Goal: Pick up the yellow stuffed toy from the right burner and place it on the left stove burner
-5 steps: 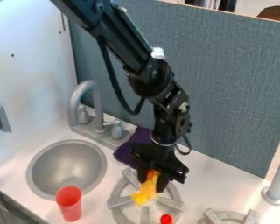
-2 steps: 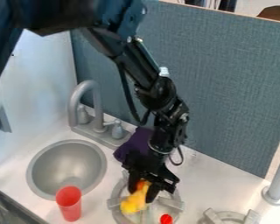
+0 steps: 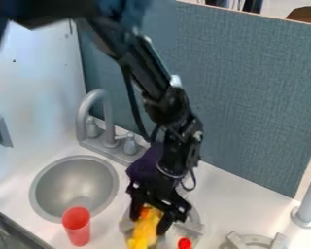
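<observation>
Yellow toy [image 3: 142, 232], orange at its upper end, is in my gripper [image 3: 149, 222], over the left stove burner [image 3: 193, 227]. Hand state: fingers set on either side of the toy's upper part, holding it; the yellow part hangs below them toward the bottom edge of the view. Can't tell if its lower end touches the burner. My arm comes in from the upper left, gripper pointing down.

Around me: small red thing [image 3: 184, 243] at the burner, just right of the toy in view. Purple cloth [image 3: 144, 165] behind my gripper, partly hidden by my arm. Round metal sink [image 3: 70, 187] to the left in view, grey faucet [image 3: 87, 109] behind it. Red cup [image 3: 76, 227] upright near the sink's front edge. Second burner [image 3: 254, 239] at bottom right, grey post [image 3: 308, 206] beyond it.
</observation>
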